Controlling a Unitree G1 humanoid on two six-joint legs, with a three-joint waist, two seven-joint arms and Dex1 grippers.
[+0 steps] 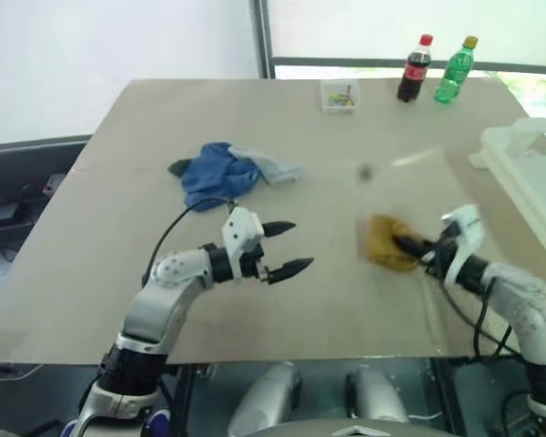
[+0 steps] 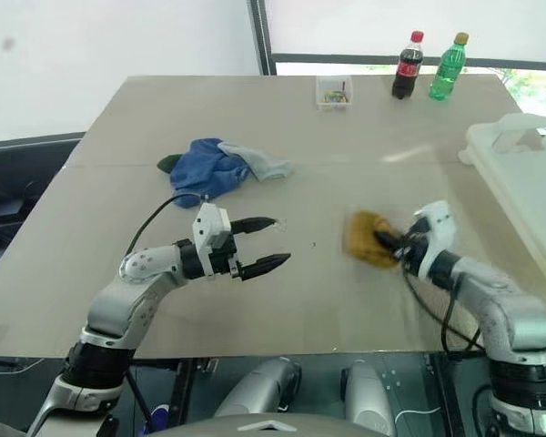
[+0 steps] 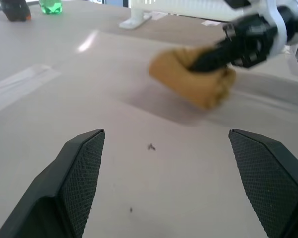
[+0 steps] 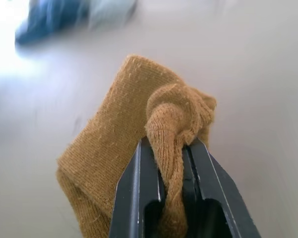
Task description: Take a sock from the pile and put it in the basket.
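A mustard-yellow sock (image 1: 382, 241) hangs bunched just above the table, right of centre. My right gripper (image 1: 411, 246) is shut on it; the right wrist view shows a fold of the sock (image 4: 139, 119) pinched between the black fingers (image 4: 139, 188). My left gripper (image 1: 287, 248) stands open near the table's middle, nothing between its fingers, and points toward the sock (image 3: 188, 74). The pile (image 1: 220, 171), mostly blue with a light grey and a dark sock, lies farther back on the left. The basket (image 1: 528, 173), pale white with a thick rim, stands at the table's right edge.
A small clear box (image 1: 339, 95) of coloured bits, a cola bottle (image 1: 415, 69) and a green bottle (image 1: 455, 71) stand along the far edge. A black cable (image 1: 177, 223) loops from my left arm over the table.
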